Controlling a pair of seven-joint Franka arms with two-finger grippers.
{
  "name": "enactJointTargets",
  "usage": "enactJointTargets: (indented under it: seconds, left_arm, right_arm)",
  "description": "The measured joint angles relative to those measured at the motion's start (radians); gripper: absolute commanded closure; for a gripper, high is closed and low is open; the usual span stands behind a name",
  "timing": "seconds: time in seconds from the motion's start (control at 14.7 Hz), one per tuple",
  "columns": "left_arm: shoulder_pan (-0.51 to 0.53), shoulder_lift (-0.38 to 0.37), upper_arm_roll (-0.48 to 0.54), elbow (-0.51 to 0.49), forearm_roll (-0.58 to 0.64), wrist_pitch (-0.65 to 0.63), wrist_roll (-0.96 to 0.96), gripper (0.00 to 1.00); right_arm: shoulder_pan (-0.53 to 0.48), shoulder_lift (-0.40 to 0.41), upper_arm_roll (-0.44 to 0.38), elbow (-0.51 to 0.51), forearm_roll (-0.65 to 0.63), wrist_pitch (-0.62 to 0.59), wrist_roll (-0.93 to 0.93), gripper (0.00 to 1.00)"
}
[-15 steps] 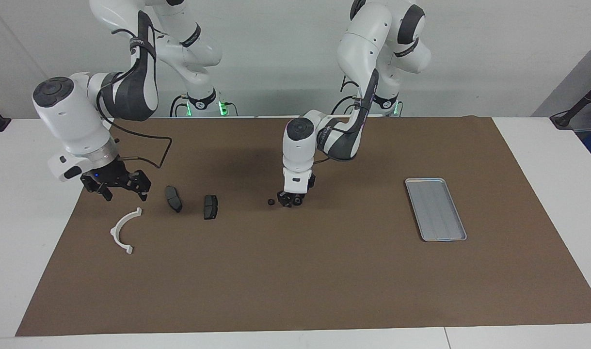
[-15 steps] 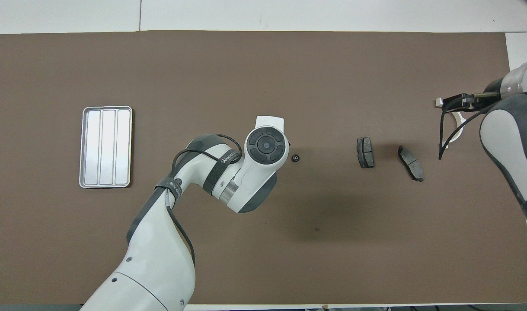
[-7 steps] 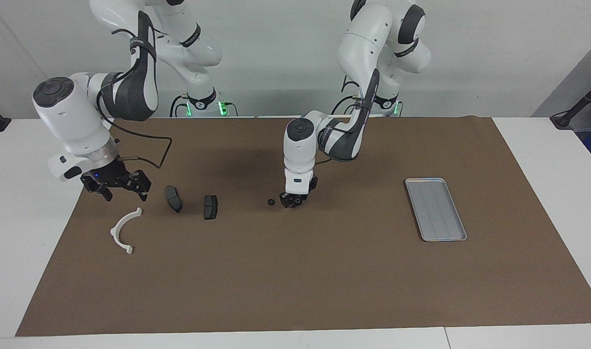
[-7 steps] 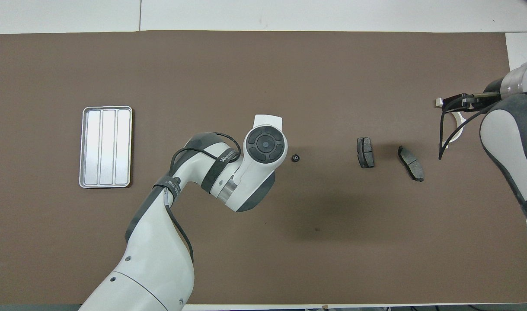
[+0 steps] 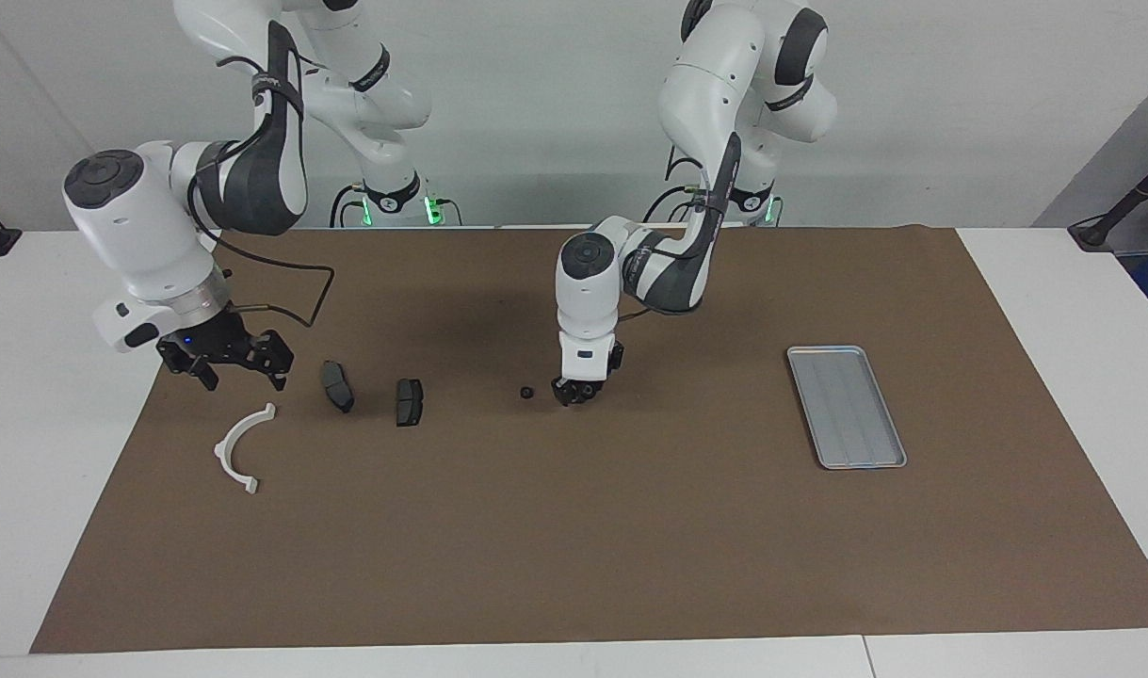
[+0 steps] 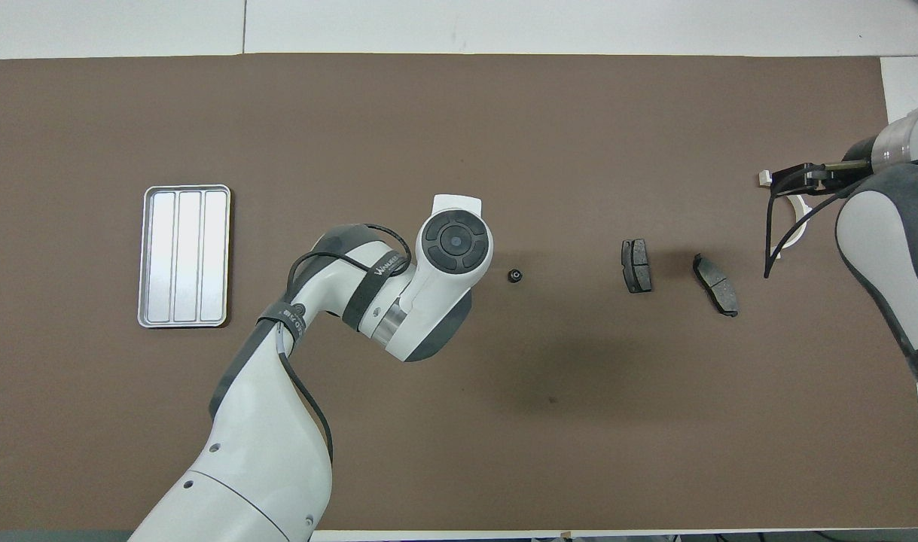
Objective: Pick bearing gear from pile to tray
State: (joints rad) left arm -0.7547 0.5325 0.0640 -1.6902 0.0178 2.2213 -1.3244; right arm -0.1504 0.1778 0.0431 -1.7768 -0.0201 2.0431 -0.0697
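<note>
Status: nothing delivered, whole transfer outstanding.
- Right jaws: released, holding nothing, hovering over mat (image 5: pixel 536 546) edge above white half-ring bracket (image 5: pixel 220 452). Arm waiting.
- Two brake pads (image 5: pixel 336 386) flat on mat beside bracket. Not wanted.
- Bearing gear (image 5: pixel 527 393): small black round piece on mat, mid-desk, well apart from tray.
- Left jaws: low at mat just beside that piece, toward tray. Cannot tell whether clenched on another part.
- Tray (image 5: pixel 847 407): empty, at left arm's end of desk (image 5: pixel 27 424).
- Obstruction: none seen between left jaws and tray.
</note>
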Motion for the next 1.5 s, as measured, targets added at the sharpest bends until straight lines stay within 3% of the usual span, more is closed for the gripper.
enactJointTargets:
  seconds: [0.2,0.48,0.75,0.89,1.09,1.23,1.5]
  left_arm:
    - [0.048,-0.028,0.03,0.005,0.005,-0.053,0.05,1.0]
    - [0.169,-0.13,0.035,-0.012,0.008,-0.174,0.25,1.0]
    - [0.391,-0.309,0.038,-0.196,0.01,-0.188,0.627,1.0]
    - [0.491,-0.363,0.037,-0.268,0.01,-0.187,0.808,1.0]
    - [0.611,-0.386,0.035,-0.342,0.007,-0.151,1.034,1.0]
    - [0.665,-0.399,0.035,-0.417,0.005,-0.058,1.117,1.0]
    - [0.671,-0.411,0.021,-0.509,0.005,0.047,1.132,1.0]
  right_arm:
    - [0.0,0.0,0.0,0.0,0.0,0.0,0.0,0.0]
    - [0.0,0.0,0.0,0.0,0.0,0.0,0.0,0.0]
    - [0.001,0.0,0.001,0.0,0.0,0.0,0.0,0.0]
    - [0.004,0.0,0.005,0.0,0.0,0.0,0.0,0.0]
    - [0.014,0.0,0.007,0.0,0.0,0.0,0.0,0.0]
    - [0.016,0.0,0.01,0.0,0.0,0.0,0.0,0.0]
    - [0.016,0.0,0.012,0.0,0.0,0.0,0.0,0.0]
